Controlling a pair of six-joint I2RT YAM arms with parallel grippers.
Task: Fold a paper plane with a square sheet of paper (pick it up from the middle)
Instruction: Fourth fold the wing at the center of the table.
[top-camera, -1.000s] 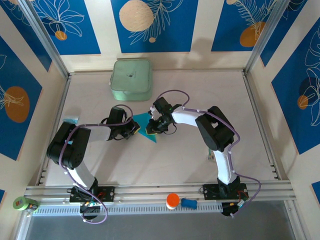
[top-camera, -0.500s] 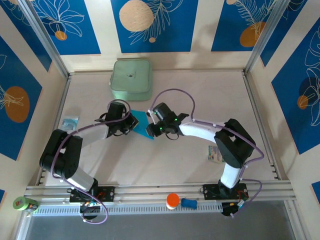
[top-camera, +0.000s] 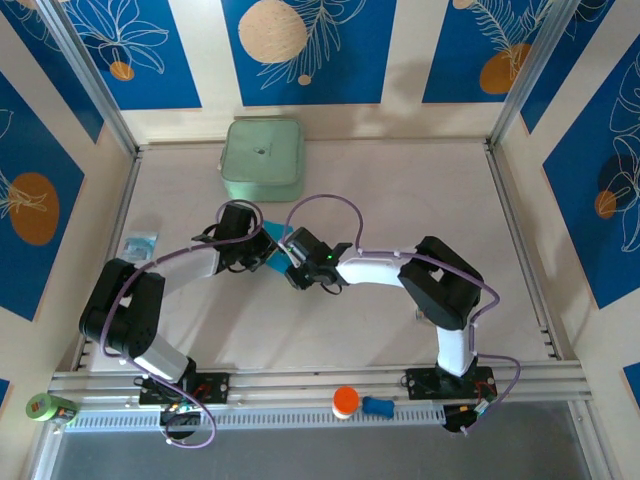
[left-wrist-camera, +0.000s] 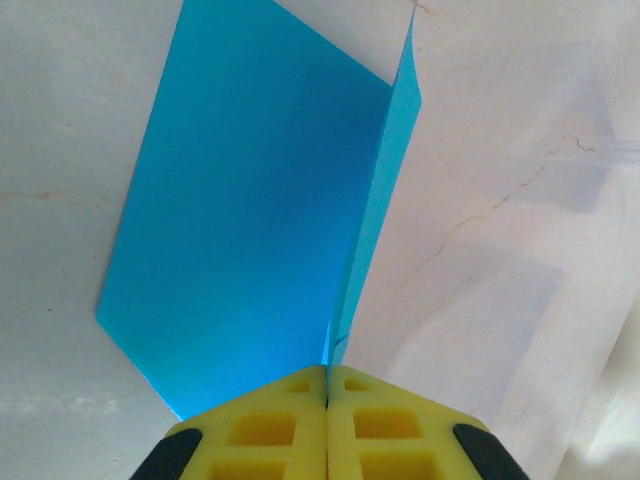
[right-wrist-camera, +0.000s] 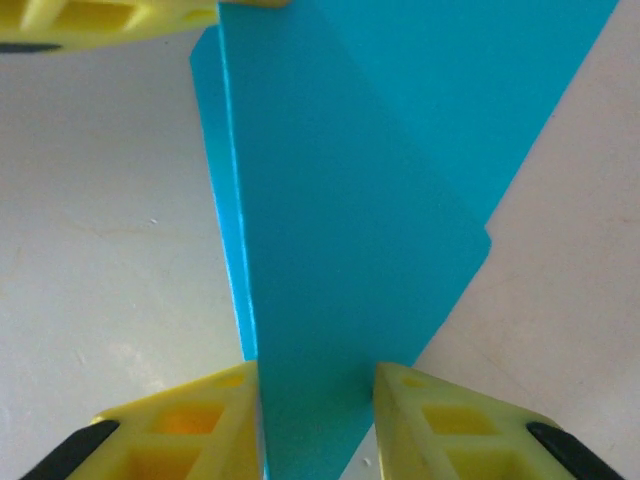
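The square sheet of paper (top-camera: 272, 238) is cyan-blue, partly folded, and sits mid-table between both grippers. In the left wrist view one flap (left-wrist-camera: 250, 200) lies flat while a narrower flap (left-wrist-camera: 385, 190) stands up along a crease. My left gripper (left-wrist-camera: 327, 372) is shut on the paper at the near end of that crease. My right gripper (right-wrist-camera: 317, 370) stands open, its yellow fingers (right-wrist-camera: 215, 415) on either side of a strip of the paper (right-wrist-camera: 340, 230). In the top view the left gripper (top-camera: 258, 256) and the right gripper (top-camera: 287, 262) almost meet.
A pale green rounded box (top-camera: 262, 158) sits at the back of the table. A small printed packet (top-camera: 140, 244) lies near the left wall. An orange-capped item (top-camera: 345, 402) and a green roll (top-camera: 45, 407) rest at the front rail.
The right gripper has turned, and its elbow has pulled in. The left gripper rose slightly and stays shut on the paper.
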